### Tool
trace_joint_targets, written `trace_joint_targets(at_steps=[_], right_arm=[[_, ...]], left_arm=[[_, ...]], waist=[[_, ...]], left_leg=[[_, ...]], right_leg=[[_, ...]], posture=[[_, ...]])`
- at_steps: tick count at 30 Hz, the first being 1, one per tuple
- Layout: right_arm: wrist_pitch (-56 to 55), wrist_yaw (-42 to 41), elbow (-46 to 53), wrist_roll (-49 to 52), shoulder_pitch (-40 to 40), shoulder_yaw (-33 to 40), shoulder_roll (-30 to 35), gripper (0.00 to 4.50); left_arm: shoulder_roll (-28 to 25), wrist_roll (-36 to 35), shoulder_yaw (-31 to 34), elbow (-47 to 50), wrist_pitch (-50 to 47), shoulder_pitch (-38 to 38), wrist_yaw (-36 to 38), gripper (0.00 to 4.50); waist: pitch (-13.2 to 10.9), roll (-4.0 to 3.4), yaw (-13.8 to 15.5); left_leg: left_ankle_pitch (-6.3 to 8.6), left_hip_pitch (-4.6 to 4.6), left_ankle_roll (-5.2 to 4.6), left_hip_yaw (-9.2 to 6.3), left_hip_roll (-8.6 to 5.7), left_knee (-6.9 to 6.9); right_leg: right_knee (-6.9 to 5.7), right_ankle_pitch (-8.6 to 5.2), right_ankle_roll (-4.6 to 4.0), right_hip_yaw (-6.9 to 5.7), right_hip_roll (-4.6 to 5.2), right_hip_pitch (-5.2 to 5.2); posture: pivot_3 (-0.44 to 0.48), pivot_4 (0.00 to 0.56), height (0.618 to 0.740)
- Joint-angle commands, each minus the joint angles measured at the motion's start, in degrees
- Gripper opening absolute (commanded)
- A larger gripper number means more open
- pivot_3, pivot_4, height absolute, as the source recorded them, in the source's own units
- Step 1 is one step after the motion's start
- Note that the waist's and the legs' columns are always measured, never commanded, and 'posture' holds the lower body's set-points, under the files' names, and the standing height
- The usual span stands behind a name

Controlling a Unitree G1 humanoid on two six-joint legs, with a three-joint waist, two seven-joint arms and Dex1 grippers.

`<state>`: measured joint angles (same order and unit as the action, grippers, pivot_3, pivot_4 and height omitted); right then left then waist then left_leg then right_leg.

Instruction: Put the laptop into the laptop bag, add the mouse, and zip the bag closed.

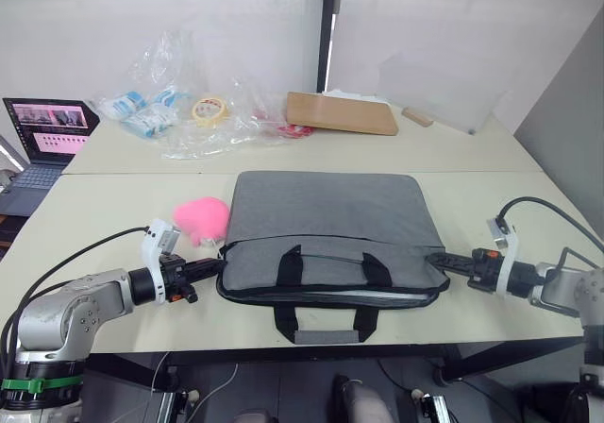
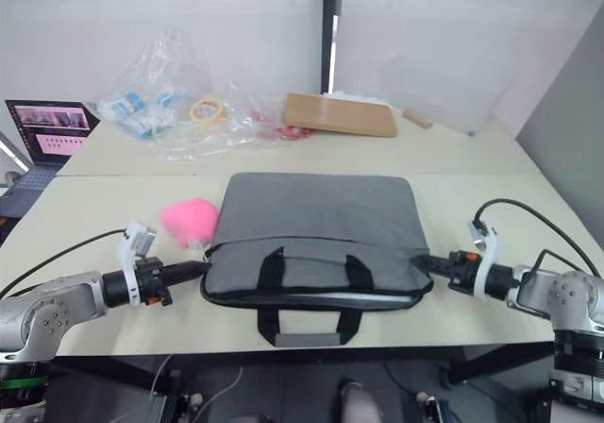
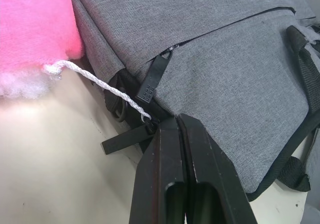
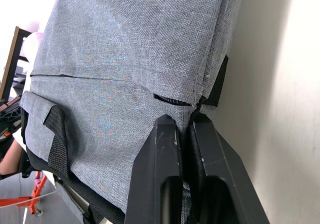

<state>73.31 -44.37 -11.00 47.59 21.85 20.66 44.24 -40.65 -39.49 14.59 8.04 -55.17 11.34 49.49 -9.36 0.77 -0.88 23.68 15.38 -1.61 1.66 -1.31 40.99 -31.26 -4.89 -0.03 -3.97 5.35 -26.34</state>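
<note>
Grey laptop bag [image 1: 326,239] with black trim, lying flat mid-bench. Handles [image 1: 321,300] at the near edge, one hanging over it.

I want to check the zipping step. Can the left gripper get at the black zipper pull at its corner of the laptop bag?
Probably yes. The left gripper is shut, its tips at the laptop bag's corner beside the black zipper pull, with nothing between them. The pink ball lies against the bag.

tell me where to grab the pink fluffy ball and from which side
Grip the pink fluffy ball across its soft round body, coming from above or from the robot's left. Its right side presses against the laptop bag, and a white cord trails from its underside towards the bag's corner.
</note>
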Motion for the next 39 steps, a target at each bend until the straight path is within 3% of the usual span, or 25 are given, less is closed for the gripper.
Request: trace_joint_targets(at_steps=[1,7,8,12,13,16,19,20,21,29,34,39], right_arm=[[-1.73,-0.65,1.38,0.71,2.09,1.03,-0.14,0.03],[-1.51,-0.91,1.21,0.74,2.03,1.36,-0.26,0.03],[-1.75,-0.96,1.22,0.71,1.99,1.45,-0.29,0.75],[-3.31,-2.39,2.52,0.23,1.29,0.88,0.85,2.23],[-4.03,-3.06,2.73,-0.20,1.10,0.81,1.83,2.40],[-7.40,-6.00,2.29,-2.41,0.47,0.16,5.57,3.55],[-19.42,-12.92,-0.54,-10.21,0.44,-4.85,12.06,4.46],[-25.66,-15.55,-2.61,-13.71,1.45,-6.92,14.12,4.50],[-32.66,-17.35,-5.38,-17.46,3.07,-8.82,15.54,4.50],[-75.23,-22.02,-26.52,-33.76,14.69,-13.30,17.17,4.50],[-80.70,-28.36,-37.75,-36.28,21.94,-14.71,17.61,4.50],[-84.86,-30.15,-42.68,-38.26,26.04,-14.97,17.20,4.50]], left_arm=[[-1.05,-0.68,1.38,0.52,1.36,0.58,0.38,0.00],[-0.62,1.21,0.37,0.03,5.13,-0.91,0.84,0.00],[-0.45,1.18,0.55,-0.12,5.66,-1.24,0.94,0.53],[-1.20,0.28,2.85,-0.74,5.94,-2.23,1.00,1.91],[-2.00,-0.16,3.90,-0.68,5.67,-2.74,1.40,2.12],[-4.36,-1.42,7.45,-0.20,4.83,-4.75,2.55,3.24],[-6.80,0.32,11.62,-2.16,8.34,-6.97,2.52,4.11],[-7.68,1.84,13.08,-3.90,11.15,-7.62,2.73,4.43],[-8.47,3.22,14.48,-5.69,14.28,-7.81,2.98,4.47],[-13.40,11.29,17.82,-24.07,40.11,-2.49,9.50,4.47],[-17.84,15.08,14.53,-33.75,44.61,2.84,12.31,4.47],[-19.72,15.85,13.10,-38.88,46.92,5.67,16.02,4.47]], waist=[[0.00,0.00,-0.04],[0.00,0.00,-0.04],[0.00,0.00,-0.04],[0.00,0.00,-0.08],[0.00,0.00,-0.12],[-0.01,-0.03,-0.17],[-0.02,-0.04,-0.11],[-0.03,-0.05,-0.16],[-0.03,-0.05,-0.16],[-0.07,-0.12,-1.44],[-0.10,-0.16,-2.31],[-0.13,-0.22,-3.10]], left_leg=[[0.00,0.00,0.00,0.00,0.00,0.00],[0.00,-0.01,0.01,0.00,0.00,0.00],[0.00,-0.01,0.01,0.00,0.00,0.00],[0.00,-0.03,0.01,0.00,0.01,0.00],[0.00,-0.03,0.01,0.00,0.01,0.00],[0.00,-0.02,0.00,0.01,0.02,-0.01],[0.00,-0.04,0.00,0.00,0.02,-0.05],[0.00,-0.05,0.00,0.01,0.01,-0.06],[0.00,-0.07,0.00,0.01,0.02,-0.07],[-0.10,-0.15,0.19,0.10,0.05,-0.23],[-0.12,-0.13,0.22,0.10,0.07,-0.25],[-0.13,-0.14,0.26,0.08,0.17,-0.25]], right_leg=[[0.00,0.00,0.00,0.01,0.00,0.00],[-0.02,0.00,0.00,0.01,0.00,0.00],[-0.02,0.00,0.00,0.01,0.00,0.00],[-0.04,0.00,0.00,0.03,0.00,0.00],[-0.04,0.00,0.00,0.04,0.00,0.00],[-0.05,0.00,-0.01,0.04,-0.02,-0.01],[-0.02,-0.01,0.00,0.02,-0.02,-0.01],[-0.02,-0.02,0.01,0.02,-0.02,-0.01],[-0.02,-0.02,0.01,0.02,-0.02,-0.01],[-0.03,-0.08,-0.06,-0.05,-0.05,0.00],[-0.01,-0.08,-0.09,-0.12,-0.04,-0.01],[-0.04,-0.11,-0.14,-0.16,-0.04,-0.01]], posture=[[0.000,0.150,0.740],[0.000,0.150,0.740],[0.000,0.150,0.740],[0.000,0.150,0.740],[0.000,0.150,0.740],[0.000,0.150,0.740],[0.000,0.150,0.740],[0.000,0.150,0.740],[0.000,0.150,0.740],[0.000,0.150,0.740],[0.000,0.150,0.740],[0.000,0.150,0.740]])
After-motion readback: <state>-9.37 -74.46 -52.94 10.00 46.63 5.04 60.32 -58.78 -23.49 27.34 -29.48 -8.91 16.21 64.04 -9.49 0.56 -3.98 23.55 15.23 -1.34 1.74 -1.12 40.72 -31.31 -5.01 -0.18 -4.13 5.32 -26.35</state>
